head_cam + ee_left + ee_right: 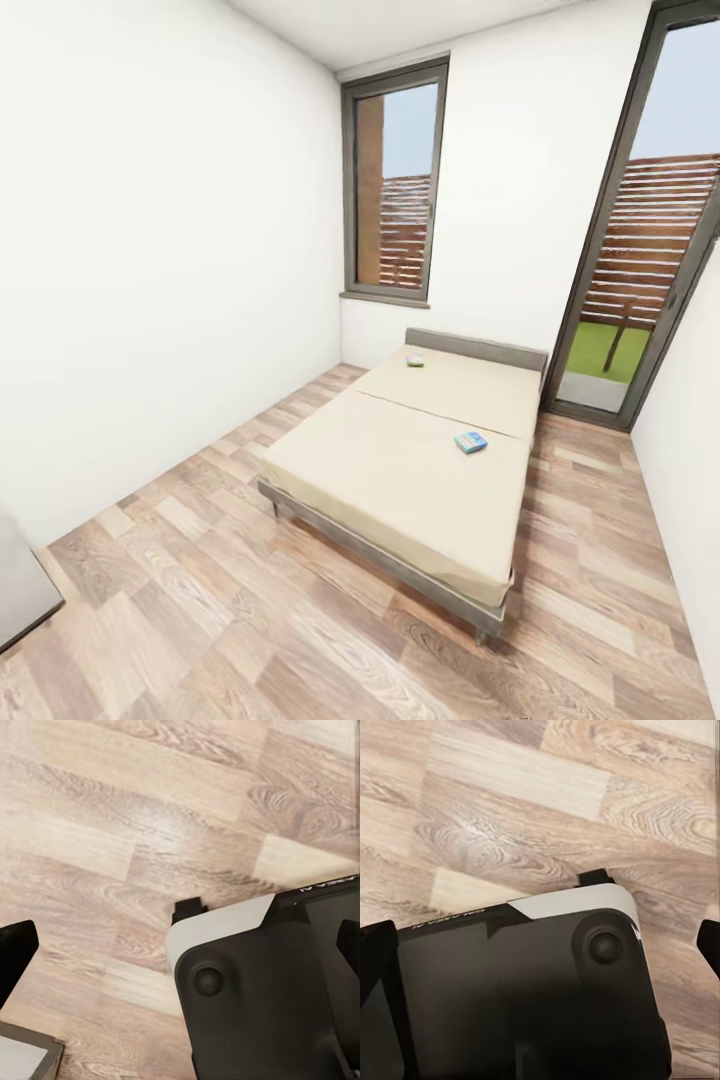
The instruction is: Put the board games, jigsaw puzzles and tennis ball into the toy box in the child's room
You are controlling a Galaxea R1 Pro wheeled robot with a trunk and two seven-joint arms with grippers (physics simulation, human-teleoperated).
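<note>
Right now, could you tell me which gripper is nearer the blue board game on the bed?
Right, likely. Left gripper and right gripper both hang over floor by the robot's base; the board game lies ahead, rightward.

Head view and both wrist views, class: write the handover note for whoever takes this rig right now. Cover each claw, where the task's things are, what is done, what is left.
Left claw: open, empty, over the robot's base and the wood floor.
Right claw: open, empty, likewise.
The bed lies ahead. Two board games lie on it: one near the headboard, one on the right side of the mattress.
Done: nothing judged by these views; both bed games are untouched.
Left: drive up to the bed, collect both games, then deal with the table's toys and the toy box.
</note>
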